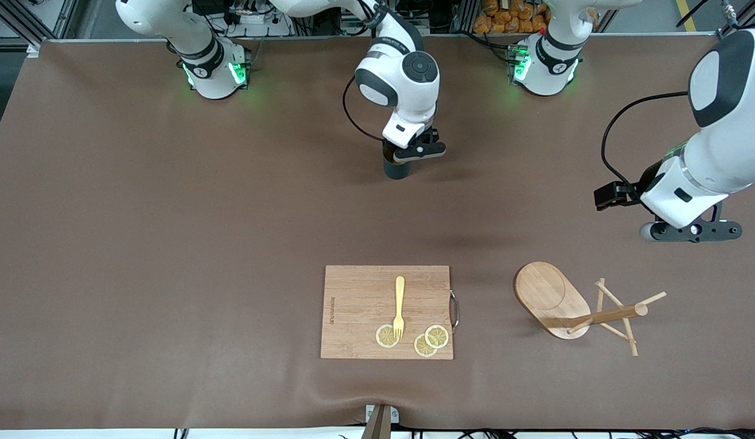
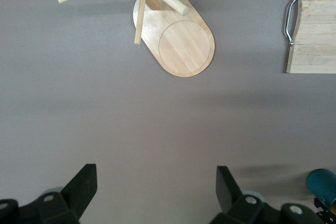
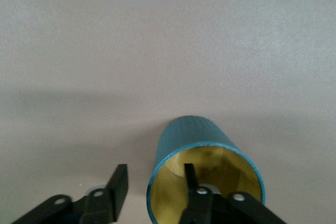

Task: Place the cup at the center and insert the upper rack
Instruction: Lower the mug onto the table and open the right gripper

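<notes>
The cup [image 1: 397, 169], dark teal with a yellow inside, stands upright on the brown table mat near the robots' bases, at the right arm's end. My right gripper [image 1: 414, 152] is open and straddles its rim. In the right wrist view one finger is inside the cup [image 3: 194, 135] and the other outside, with the gripper [image 3: 155, 174] not closed on the wall. The cup's handle is hidden. The upper rack [image 1: 551, 299], a wooden mug tree, stands upright toward the left arm's end. My left gripper [image 1: 688, 231] hovers open and empty over bare mat beside the rack [image 2: 184, 45].
A bamboo cutting board [image 1: 359, 305] with a metal handle lies nearer the front camera than the cup. It carries a yellow fork [image 1: 399, 302] and three lemon slices [image 1: 431, 340]. The board's edge [image 2: 315, 35] and the cup [image 2: 323, 184] show in the left wrist view.
</notes>
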`<state>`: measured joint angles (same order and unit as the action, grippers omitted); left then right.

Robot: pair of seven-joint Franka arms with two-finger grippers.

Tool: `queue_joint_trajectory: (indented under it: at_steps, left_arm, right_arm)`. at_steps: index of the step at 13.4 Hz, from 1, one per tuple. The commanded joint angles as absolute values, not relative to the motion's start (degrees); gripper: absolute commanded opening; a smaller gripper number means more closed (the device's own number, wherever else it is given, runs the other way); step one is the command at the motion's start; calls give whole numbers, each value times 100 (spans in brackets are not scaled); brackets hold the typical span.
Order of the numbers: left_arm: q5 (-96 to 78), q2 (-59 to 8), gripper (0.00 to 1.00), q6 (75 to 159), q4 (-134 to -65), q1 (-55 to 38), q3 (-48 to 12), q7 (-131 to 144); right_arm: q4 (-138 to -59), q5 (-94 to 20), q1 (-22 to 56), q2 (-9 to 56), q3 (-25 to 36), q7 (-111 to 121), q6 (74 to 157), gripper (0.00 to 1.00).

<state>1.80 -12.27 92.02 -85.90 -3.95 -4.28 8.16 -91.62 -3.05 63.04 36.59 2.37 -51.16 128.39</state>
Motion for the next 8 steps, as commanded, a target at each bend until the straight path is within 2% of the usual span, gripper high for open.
queue_joint_trajectory:
  at_steps: [1,5,6,8]
  left_arm:
    - [264,-1257,100,9176,-8508,-395,-422,756]
    - [264,-1266,100,9176,-8508,-404,-431,791]
    - [229,-1257,100,9176,-8517,-387,-431,756]
    - [220,-1257,100,9150,-8525,-395,-431,782]
  right_arm:
    - [-8922,-369,6258,3700,229,-5168,12797,72]
    - [-8807,-369,6144,3613,211,-5150,12718,77]
    - [-8807,-378,6022,3464,202,-5150,12596,81]
    - [-8780,-369,5688,3035,211,-5107,12070,98]
